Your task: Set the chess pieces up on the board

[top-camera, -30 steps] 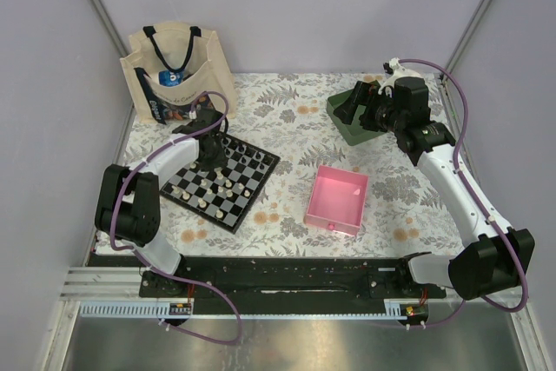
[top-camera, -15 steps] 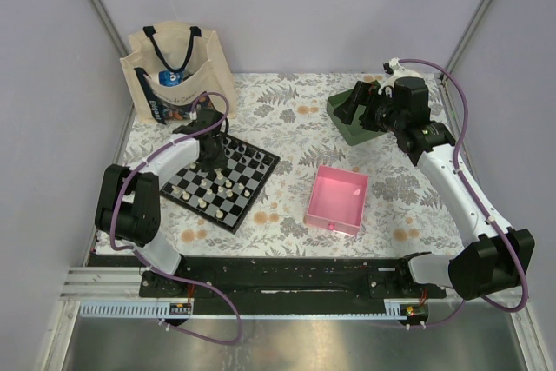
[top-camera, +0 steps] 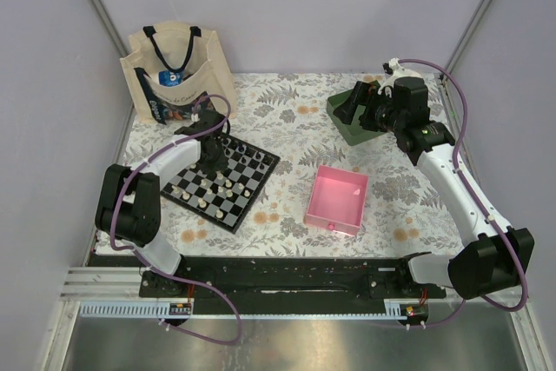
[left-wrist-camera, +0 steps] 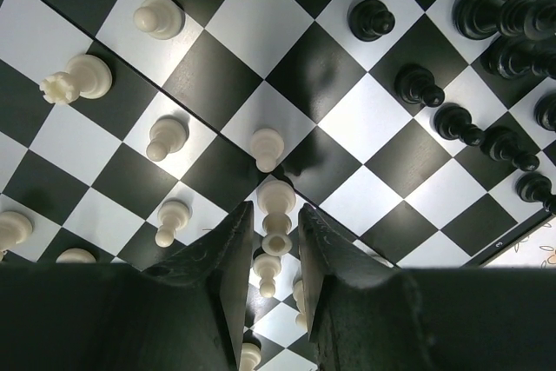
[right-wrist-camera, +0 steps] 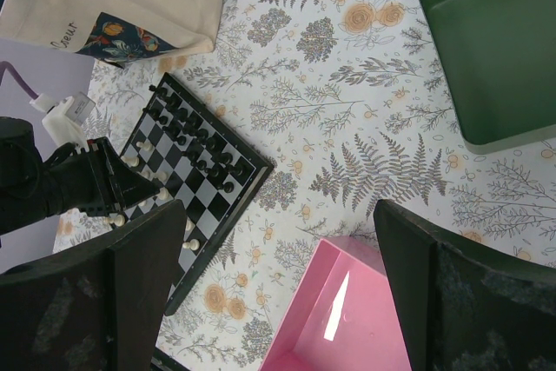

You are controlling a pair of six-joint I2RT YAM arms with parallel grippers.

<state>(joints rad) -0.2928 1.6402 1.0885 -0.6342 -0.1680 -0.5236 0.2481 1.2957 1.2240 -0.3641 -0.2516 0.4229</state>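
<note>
Chess pieces [left-wrist-camera: 268, 147], tiny, cream-white and black

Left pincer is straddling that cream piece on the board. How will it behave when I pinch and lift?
The cream piece looks tiny and smooth, so probably light, rigid and slippery. Its narrow body may tilt in the left pincer; close neighbouring pieces could topple.

Robotics lab cell: blank lilac walls [top-camera: 287, 6] beyond the right claw [right-wrist-camera: 278, 232], metal frame posts [top-camera: 97, 2], mounting rail [top-camera: 287, 277] behind.
</note>
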